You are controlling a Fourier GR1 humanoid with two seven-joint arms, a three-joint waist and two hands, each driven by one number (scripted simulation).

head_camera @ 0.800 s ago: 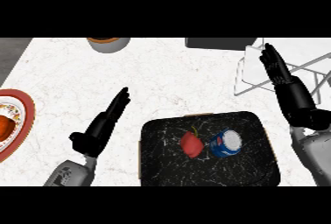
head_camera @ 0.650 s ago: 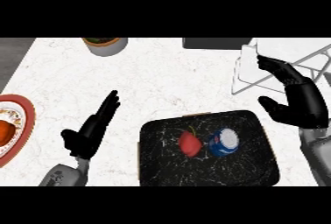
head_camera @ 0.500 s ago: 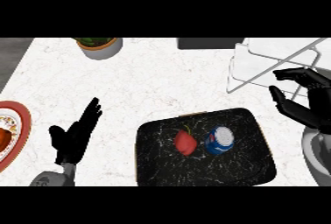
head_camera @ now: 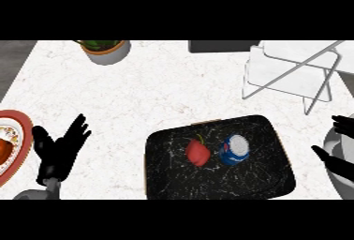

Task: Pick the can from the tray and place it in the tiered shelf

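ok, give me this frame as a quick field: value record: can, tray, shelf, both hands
can: blue can, upright on the tray, right of a red pepper, not held
tray: black tray, at the counter's lower middle
tiered shelf: white wire shelf, upper right, nothing visible in it
left hand: open, fingers straight, lower left beside a plate
right hand: at right edge, mostly cut off, apart from the can
other: potted plant at the top

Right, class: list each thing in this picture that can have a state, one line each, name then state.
can: upright on the tray, not held
red pepper: lying on the tray beside the can
tray: flat on the counter
tiered shelf: holds nothing visible
left hand: open, resting
right hand: open, holding nothing
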